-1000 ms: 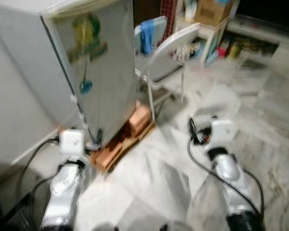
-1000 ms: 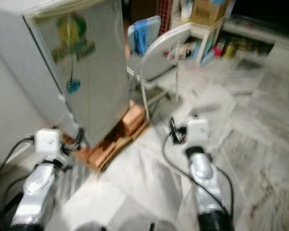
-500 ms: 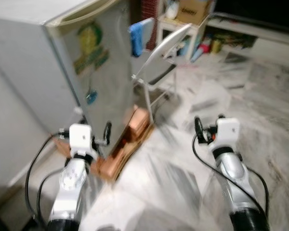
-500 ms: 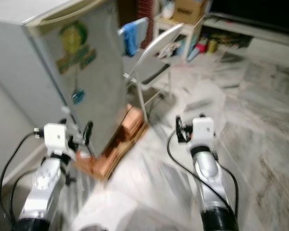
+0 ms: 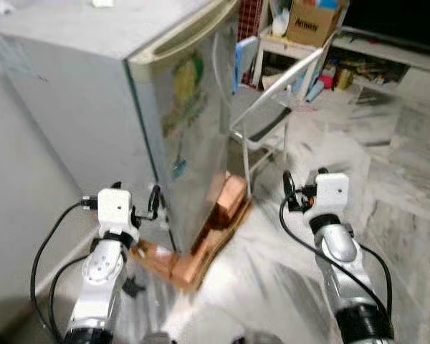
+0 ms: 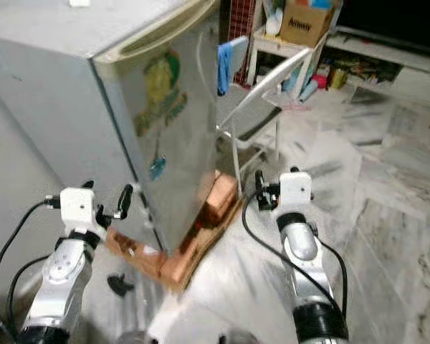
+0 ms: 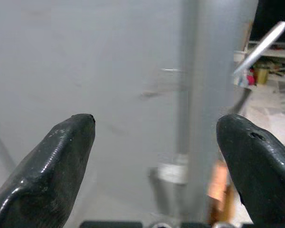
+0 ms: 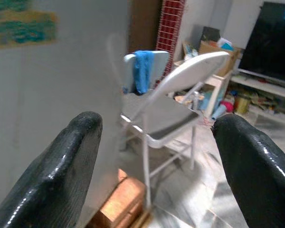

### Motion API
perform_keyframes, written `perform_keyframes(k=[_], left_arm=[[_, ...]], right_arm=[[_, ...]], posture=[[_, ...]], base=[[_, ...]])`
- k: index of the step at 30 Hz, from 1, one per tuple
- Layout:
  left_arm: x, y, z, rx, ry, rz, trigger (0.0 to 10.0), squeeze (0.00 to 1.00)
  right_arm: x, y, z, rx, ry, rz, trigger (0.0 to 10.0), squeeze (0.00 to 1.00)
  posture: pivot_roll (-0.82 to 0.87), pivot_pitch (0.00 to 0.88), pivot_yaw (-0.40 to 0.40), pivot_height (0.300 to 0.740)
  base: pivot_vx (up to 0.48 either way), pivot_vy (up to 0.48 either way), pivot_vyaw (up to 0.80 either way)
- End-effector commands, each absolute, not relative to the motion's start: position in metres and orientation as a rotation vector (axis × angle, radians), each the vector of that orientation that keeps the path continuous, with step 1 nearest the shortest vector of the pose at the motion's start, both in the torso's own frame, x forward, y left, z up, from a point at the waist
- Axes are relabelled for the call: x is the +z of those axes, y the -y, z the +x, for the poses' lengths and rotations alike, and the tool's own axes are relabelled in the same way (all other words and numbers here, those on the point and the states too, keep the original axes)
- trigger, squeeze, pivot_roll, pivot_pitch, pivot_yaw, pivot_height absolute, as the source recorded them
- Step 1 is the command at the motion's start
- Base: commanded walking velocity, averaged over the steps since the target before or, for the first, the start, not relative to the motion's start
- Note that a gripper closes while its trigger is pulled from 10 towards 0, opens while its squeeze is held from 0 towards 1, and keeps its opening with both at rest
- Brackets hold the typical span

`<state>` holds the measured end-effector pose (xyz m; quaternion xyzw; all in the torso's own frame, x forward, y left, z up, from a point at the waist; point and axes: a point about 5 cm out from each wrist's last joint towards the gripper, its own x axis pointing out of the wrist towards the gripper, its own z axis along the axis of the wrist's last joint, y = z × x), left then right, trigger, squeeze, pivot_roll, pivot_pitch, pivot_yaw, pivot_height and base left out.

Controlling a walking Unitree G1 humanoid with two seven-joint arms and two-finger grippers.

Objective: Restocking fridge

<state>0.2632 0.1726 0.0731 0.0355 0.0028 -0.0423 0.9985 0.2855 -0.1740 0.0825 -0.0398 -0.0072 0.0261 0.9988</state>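
1. The fridge is a grey, smooth-sided box with a cream strip along the top of its closed door and a green-and-yellow sticker on the door face. It stands on reddish-brown blocks over a pale marble floor.
2. The left gripper is raised just beside the fridge's near corner, its two glossy black fingers spread wide and holding nothing; between them are the flat grey side wall and the door edge.
3. The right gripper hovers over the floor to the right of the fridge, also wide apart and empty, facing a white folding chair with a blue cloth on it.
4. Against half a second ago, the fridge fills more of the eye views and shows more of its side and top, a shift of the whole picture; both arms are held much as before.
5. Behind the chair stand a white shelf bearing a cardboard box and a low unit with bottles.
6. A small black object lies on the floor near the left arm; what it is cannot be told.
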Motion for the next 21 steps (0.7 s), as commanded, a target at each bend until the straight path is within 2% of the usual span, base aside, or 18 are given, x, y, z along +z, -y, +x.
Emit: perform_keyframes(k=[1,6,21], left_arm=[[0.0697,-0.178,0.2611,-0.07,-0.024,0.083,10.0,0.0],[0.0703,-0.1774,0.2615,-0.075,-0.018,0.1,10.0,0.0],[0.074,-0.171,0.2659,-0.118,-0.003,0.08,10.0,0.0]], right_arm=[[0.0864,0.1703,0.2872,0.059,0.032,-0.079,10.0,0.0],[0.0869,0.1711,0.2885,0.056,0.027,-0.09,10.0,0.0],[0.0871,0.1686,0.2879,0.061,0.023,-0.094,10.0,0.0]], posture=[[-0.03,0.0,-0.007,0.74],[-0.03,0.0,-0.006,0.74],[-0.04,0.0,-0.001,0.74]], base=[[0.0,0.379,0.0],[0.0,0.0,0.0],[0.0,0.0,-0.8]])
